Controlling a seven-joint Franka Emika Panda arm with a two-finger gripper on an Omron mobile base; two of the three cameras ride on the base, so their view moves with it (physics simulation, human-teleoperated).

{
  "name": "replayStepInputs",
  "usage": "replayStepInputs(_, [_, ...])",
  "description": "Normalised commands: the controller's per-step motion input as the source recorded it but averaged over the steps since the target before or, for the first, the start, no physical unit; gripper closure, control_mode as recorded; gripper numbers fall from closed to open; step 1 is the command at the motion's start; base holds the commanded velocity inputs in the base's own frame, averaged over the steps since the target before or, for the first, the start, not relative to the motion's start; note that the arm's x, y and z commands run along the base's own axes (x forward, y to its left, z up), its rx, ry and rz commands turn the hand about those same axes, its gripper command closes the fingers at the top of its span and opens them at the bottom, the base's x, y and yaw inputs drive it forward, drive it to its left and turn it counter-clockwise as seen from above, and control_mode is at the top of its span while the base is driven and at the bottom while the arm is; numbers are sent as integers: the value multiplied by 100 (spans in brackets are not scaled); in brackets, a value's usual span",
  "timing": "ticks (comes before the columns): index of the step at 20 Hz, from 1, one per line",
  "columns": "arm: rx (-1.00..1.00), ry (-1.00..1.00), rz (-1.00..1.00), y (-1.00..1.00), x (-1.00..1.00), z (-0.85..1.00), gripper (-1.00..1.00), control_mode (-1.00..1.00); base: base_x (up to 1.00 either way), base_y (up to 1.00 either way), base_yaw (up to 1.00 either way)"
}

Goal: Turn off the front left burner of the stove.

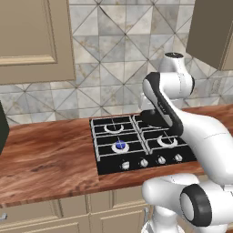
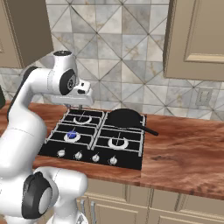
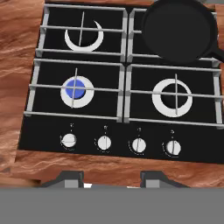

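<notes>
Down at the bottom of the hand view, the two dark fingers (image 3: pixel 111 178) are cut off by the edge, so only their tops show; they are wide apart with nothing between them, poised above the front strip of the wooden worktop (image 3: pixel 17 52) and touching nothing. Just beyond them lies the stove (image 3: pixel 124 129), a flat black cooktop with four small silver knobs (image 3: pixel 68 140) in a row along its near edge. Behind the knobs sit four burners under grey wire grates. The front left burner (image 3: pixel 76 91) has a silver ring and a blue centre, and stands directly behind the leftmost knob. Two other burners show plain silver rings with dark centres. The fourth, at the back right, is hidden beneath one round black frying pan (image 3: pixel 180 29), whose handle runs out of the hand view. In the left base view the white arm covers the pan and part of the right-hand burners.
</notes>
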Motion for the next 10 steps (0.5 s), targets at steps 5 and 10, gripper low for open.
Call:
replayStepInputs(5, [-10, 1, 1, 1, -24, -25, -100, -100, 0, 0, 0])
replayStepInputs(10, [-19, 3, 17, 28, -24, -53, -100, -100, 0, 0, 0])
